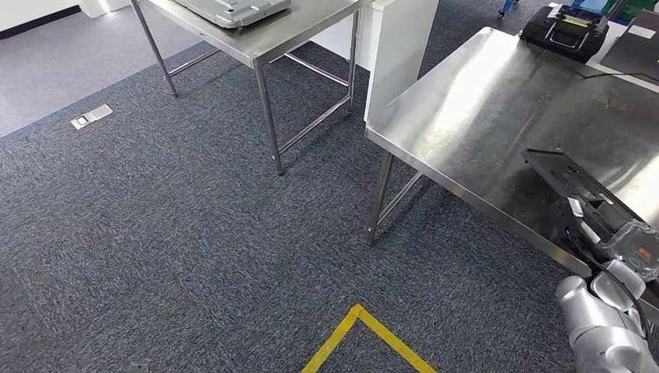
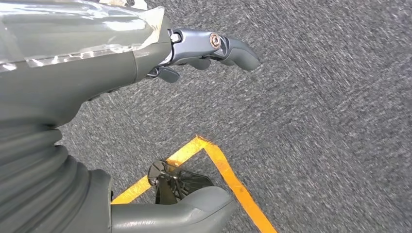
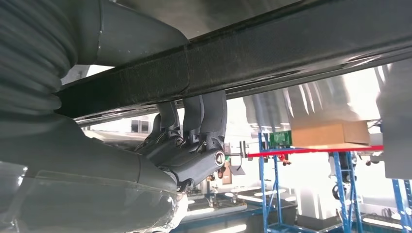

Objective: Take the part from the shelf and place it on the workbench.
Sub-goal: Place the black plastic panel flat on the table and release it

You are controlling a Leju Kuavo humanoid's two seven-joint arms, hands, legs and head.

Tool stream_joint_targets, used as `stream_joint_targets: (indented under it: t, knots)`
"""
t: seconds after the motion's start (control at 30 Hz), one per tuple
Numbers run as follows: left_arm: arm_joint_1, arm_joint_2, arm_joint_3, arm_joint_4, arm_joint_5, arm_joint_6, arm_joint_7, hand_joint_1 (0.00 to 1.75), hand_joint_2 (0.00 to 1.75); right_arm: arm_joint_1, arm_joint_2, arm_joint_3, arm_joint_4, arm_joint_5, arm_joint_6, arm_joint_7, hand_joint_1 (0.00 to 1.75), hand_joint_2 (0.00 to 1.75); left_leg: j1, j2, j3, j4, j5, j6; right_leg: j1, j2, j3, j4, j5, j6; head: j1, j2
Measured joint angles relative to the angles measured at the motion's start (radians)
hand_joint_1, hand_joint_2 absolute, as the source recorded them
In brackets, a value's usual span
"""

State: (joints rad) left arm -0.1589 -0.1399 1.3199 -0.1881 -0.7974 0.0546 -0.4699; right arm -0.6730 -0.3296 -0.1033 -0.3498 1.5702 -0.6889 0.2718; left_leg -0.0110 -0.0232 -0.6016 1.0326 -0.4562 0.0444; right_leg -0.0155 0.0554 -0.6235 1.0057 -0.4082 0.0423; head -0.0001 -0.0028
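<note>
head view high, looking down, wrist views close

place: workshop | signs: steel workbench (image 1: 482,101); blue racks (image 3: 340,184); yellow floor tape (image 1: 365,338)

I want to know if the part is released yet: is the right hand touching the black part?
Touching. In the right wrist view, the right hand's fingers wrap against the black part.

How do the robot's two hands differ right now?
The right hand grips the black part, fingers curled around its edge over the steel workbench. The left hand holds nothing, its fingers apart above the grey carpet and yellow floor tape. Both share grey ribbed wrist covers.
</note>
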Motion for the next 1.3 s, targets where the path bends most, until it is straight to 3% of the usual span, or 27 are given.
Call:
stream_joint_targets:
  t: [1.3]
  knots:
    - [0.001, 0.003, -0.026, 0.0, -0.018, -0.064, -0.034, 0.0, 1.75, -0.011, -0.006, 0.046, -0.003, -0.005, 0.0, -0.029, 1.75, 1.75, 0.002, 0.0, -0.001, 0.0, 0.0, 0.0, 0.003, 0.0, -0.001, 0.0, 0.0, 0.0, 0.0, 0.0]
